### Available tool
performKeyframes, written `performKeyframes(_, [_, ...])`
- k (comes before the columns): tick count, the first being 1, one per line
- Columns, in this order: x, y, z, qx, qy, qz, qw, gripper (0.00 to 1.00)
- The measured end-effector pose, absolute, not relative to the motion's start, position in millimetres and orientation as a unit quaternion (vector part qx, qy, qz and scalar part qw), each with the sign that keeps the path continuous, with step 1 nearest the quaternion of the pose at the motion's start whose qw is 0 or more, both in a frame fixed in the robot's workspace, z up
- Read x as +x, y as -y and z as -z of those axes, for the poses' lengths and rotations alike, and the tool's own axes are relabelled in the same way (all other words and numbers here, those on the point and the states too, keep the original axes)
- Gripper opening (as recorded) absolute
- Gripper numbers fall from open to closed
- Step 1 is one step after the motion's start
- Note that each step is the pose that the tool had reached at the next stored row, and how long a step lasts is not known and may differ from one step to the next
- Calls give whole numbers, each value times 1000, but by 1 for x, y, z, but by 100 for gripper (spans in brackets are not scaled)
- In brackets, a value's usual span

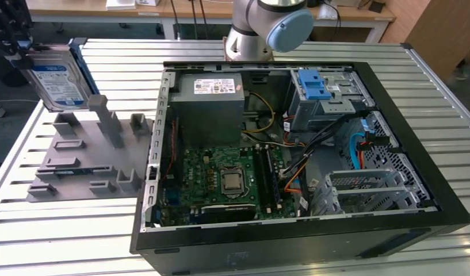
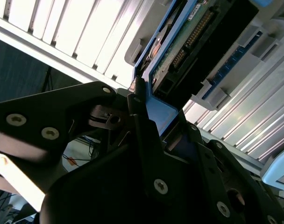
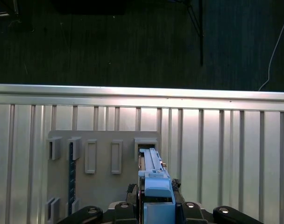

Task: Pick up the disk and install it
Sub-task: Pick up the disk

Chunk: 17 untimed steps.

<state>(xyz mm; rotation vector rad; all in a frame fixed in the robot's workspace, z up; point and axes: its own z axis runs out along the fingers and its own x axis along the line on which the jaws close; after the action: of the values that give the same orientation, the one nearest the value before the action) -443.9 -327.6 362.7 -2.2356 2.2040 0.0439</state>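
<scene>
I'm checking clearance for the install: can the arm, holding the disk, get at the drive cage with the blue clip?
Probably yes. The case lies open and the drive cage is uncovered; the gripper holds the disk clear above the grey fixture. Black cables beside the cage might crowd it.

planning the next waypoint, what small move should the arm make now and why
Probably a short lift straight up before any sideways travel. The gripper holds the disk upright with its lower edge close to the grey fixture's tall posts. The open computer case lies towards the exterior view's right, so moving across now might clip a post.
</scene>
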Motion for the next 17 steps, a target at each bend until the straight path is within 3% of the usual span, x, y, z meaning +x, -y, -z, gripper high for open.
performKeyframes(17, [-444, 328, -368, -712, -702, -14, 1, 36])
